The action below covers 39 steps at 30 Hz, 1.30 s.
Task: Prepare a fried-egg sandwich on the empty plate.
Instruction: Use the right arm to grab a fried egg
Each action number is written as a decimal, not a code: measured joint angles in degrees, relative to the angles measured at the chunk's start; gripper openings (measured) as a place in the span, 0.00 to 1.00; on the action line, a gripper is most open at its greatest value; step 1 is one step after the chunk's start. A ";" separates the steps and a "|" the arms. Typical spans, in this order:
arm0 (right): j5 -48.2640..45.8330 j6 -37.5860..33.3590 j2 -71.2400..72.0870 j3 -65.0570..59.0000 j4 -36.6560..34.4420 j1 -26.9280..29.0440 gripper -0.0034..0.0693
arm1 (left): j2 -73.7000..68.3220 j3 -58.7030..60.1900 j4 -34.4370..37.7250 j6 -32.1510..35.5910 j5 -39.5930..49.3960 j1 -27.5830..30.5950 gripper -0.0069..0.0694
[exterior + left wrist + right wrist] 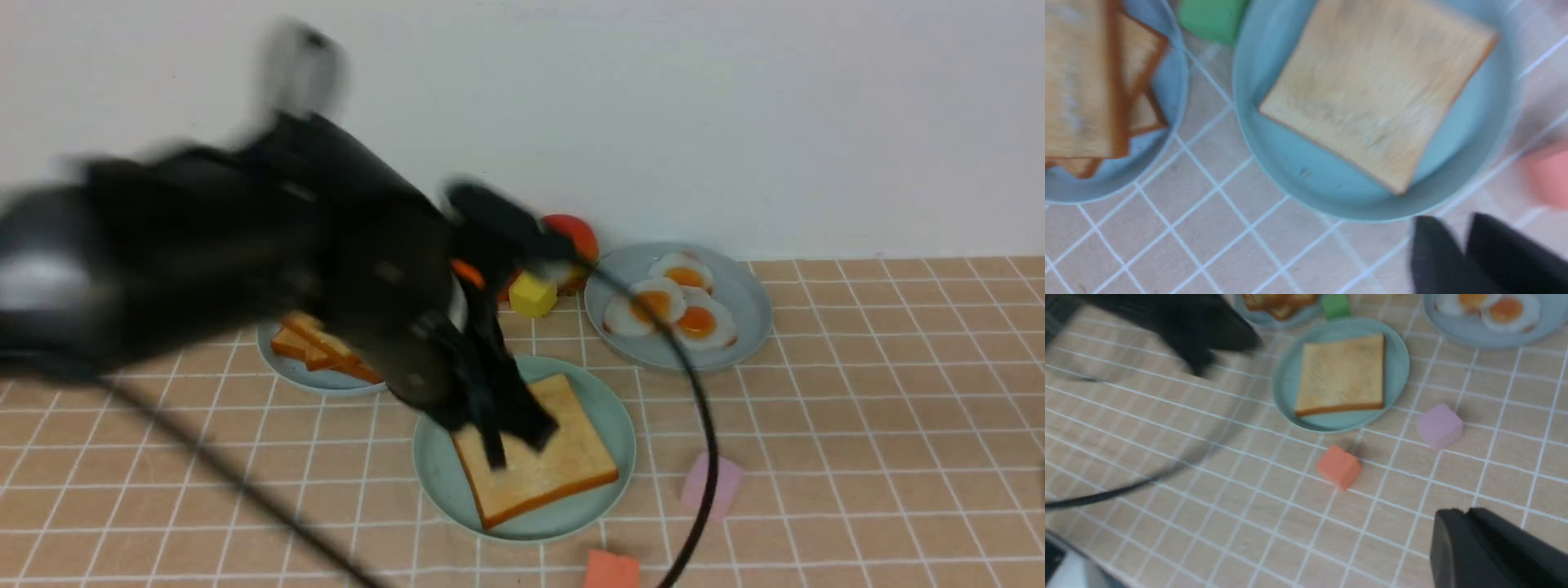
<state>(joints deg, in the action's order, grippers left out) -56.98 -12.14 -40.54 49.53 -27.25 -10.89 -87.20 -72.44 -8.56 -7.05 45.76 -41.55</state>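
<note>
One golden toast slice (563, 474) lies flat on the mint-green plate (433, 465); it also shows in the left wrist view (1376, 90) and the right wrist view (1341, 373). Three fried eggs (673, 306) sit on a blue-grey plate (743, 294) at the back right. My left gripper (518, 453) hangs well above the toast's near-left part, blurred, its jaws a little apart and empty (1455, 222). My right gripper (1466, 512) is shut and empty over bare table, out of the front view.
A pile of toast (322, 347) lies on a blue-grey plate at the back left. A yellow cube (532, 294) and a red apple (575, 233) stand at the back. A pink cube (712, 486), an orange-red cube (611, 569) and a green cube (1336, 304) lie around the mint plate.
</note>
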 joint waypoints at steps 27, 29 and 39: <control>20.42 -2.54 -72.70 35.74 -8.09 1.87 0.57 | 59.23 37.00 8.56 -5.09 -29.90 0.00 0.07; 20.31 -2.54 -76.87 40.31 -9.59 2.66 0.58 | 59.23 37.00 8.56 -5.09 -31.25 0.00 0.07; 18.71 -2.54 -88.89 53.37 -12.91 3.32 0.59 | 59.23 37.00 8.91 -5.09 -31.51 0.00 0.07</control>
<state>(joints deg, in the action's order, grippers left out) -38.27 -14.68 -129.43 102.90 -40.16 -7.56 -27.97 -35.44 0.35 -12.14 14.25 -41.55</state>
